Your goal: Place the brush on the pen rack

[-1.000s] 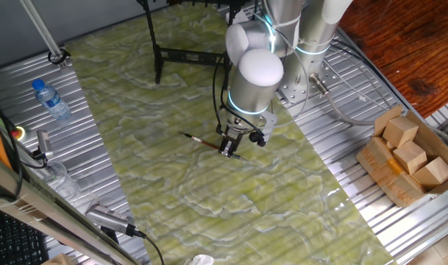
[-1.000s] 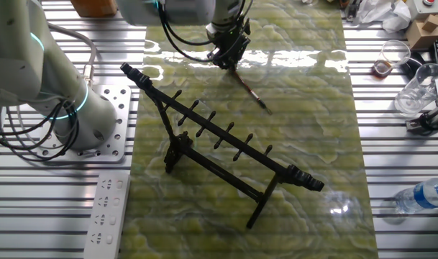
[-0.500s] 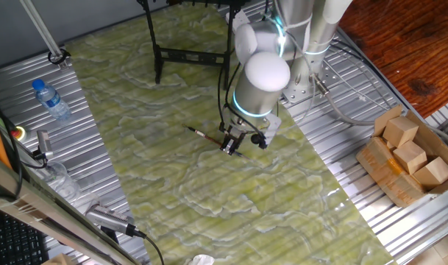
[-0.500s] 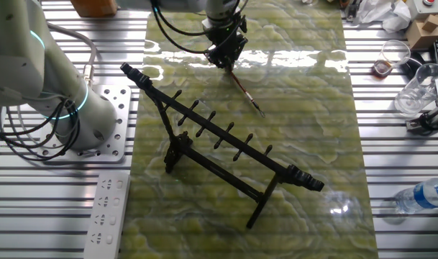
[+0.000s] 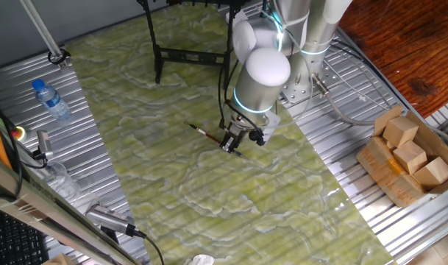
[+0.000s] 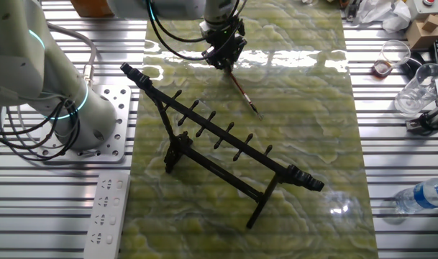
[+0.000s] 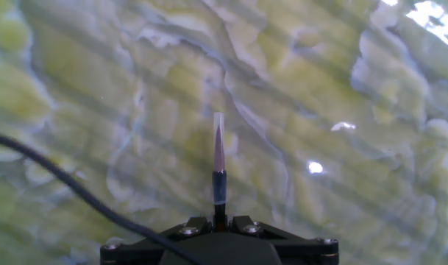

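Observation:
My gripper (image 5: 231, 144) is shut on the brush (image 5: 210, 136) and holds it off the green marbled table, tip pointing right. In the other fixed view the gripper (image 6: 224, 60) holds the brush (image 6: 244, 93) slanting down to the right, above the table and beyond the pen rack (image 6: 219, 137). The rack is a black thin-barred frame with short pegs along its crossbar; it also shows at the top of one fixed view (image 5: 179, 53). In the hand view the brush (image 7: 218, 158) sticks straight out from between the jaws, dark ferrule then pale pointed tip.
A white power strip (image 6: 107, 216) lies front left by the arm's base. A water bottle (image 5: 50, 99) stands at the left, and a cardboard box (image 5: 407, 158) of wooden blocks at the right. Glasses (image 6: 413, 90) stand at the far right.
My gripper has carried the brush a little toward the rack side. The brush tip has moved with it.

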Robot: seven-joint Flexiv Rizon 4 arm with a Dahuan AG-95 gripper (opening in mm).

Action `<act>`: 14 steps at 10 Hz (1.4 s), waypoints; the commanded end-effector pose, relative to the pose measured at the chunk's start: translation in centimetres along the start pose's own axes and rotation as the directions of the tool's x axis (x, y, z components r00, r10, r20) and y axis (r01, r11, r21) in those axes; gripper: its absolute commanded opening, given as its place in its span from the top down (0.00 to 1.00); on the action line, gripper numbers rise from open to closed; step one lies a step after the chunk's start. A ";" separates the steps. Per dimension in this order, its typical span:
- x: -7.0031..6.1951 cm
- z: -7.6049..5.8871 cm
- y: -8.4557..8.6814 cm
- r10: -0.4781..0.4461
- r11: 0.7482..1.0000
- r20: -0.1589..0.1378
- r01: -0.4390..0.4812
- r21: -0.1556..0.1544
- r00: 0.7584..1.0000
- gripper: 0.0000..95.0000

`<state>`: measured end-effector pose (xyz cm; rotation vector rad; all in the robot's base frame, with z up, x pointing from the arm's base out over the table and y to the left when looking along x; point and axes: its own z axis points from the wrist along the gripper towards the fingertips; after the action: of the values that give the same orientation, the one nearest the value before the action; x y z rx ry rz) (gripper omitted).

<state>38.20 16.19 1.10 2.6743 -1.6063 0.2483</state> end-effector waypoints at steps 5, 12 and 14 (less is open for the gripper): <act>-0.1 -2.4 0.4 0.053 0.998 -0.030 -0.054 -0.014 0.998 1.00; -0.2 -3.5 0.8 0.162 0.985 -0.093 -0.167 -0.040 0.982 1.00; -0.3 -3.9 0.8 0.174 0.983 -0.112 -0.180 -0.045 0.978 1.00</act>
<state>36.74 16.40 5.19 2.4278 -1.7964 0.3429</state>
